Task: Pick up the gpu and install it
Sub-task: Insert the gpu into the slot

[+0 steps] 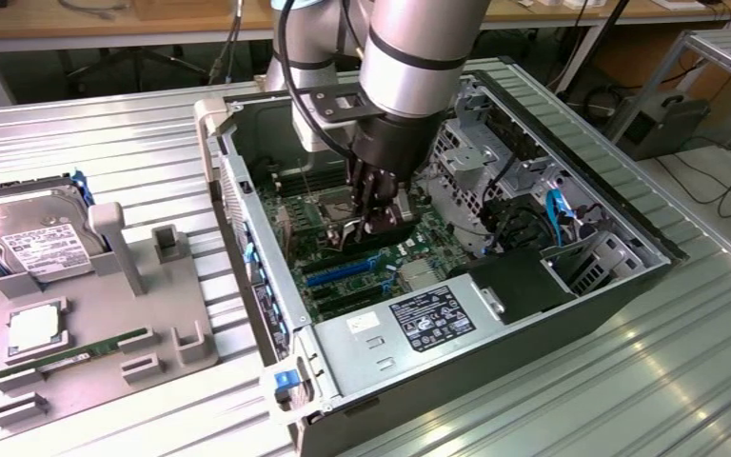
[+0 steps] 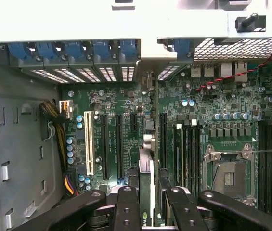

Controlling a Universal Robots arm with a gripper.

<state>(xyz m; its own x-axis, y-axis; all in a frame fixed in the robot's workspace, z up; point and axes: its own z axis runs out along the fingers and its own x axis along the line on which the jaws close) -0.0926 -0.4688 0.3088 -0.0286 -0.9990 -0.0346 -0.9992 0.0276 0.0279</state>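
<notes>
An open computer case lies on its side in the middle of a ribbed metal desk, and the robot arm reaches straight down into it. The hand is low over the green motherboard, near the middle of the case. In the wrist view we see the hand pinching the gpu. The card stands edge-on as a thin dark strip between the black fingers, with a green logo on its near end. In the exterior view the gpu is a dark block at the fingertips. It hangs just beside a long black slot that runs between the rear bracket openings and the processor socket. We cannot tell whether its lower edge touches the board. We judge that the picking up is done and the installing is in hand, with the card carried but not yet seated. We judge that seating calls for the card's edge to line up exactly with the slot and its metal bracket to face the rear openings, then a straight, even push. A grey tray near the desk's edge at the exterior view's left carries a hard drive and a green memory stick.
</notes>
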